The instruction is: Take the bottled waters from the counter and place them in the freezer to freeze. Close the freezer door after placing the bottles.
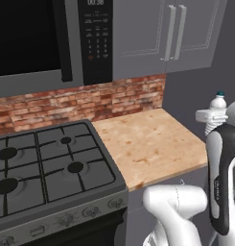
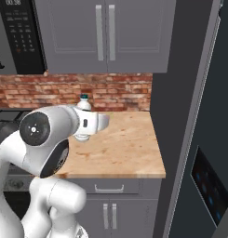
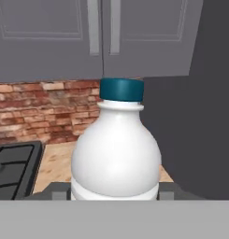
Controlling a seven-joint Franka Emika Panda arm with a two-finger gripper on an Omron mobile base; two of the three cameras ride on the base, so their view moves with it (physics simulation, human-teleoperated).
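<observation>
White plastic with a dark blue cap: the water bottle stands upright in the gripper, its long axis vertical and its cap pointing up toward the grey wall cabinets. In the hand view the two dark fingertips sit against the lower body of the bottle on either side, closed on it. The bottle is held up in the air above the counter, not resting on it.

In the left base view the bottle shows above the counter's right end, close to the dark slate-grey freezer side, with the gripper clamped below its shoulder. In the right base view the bottle's cap and shoulder rise just behind the white wrist, over the left part of the counter.

The arm is folded: its upper link rises from the base, bends at a big dark-capped joint, and the forearm runs roughly level, with the hand held level and facing the brick backsplash. The black gas stove lies to the left of the counter. The freezer door, with its small dark control panel, stands to the right of the counter.
</observation>
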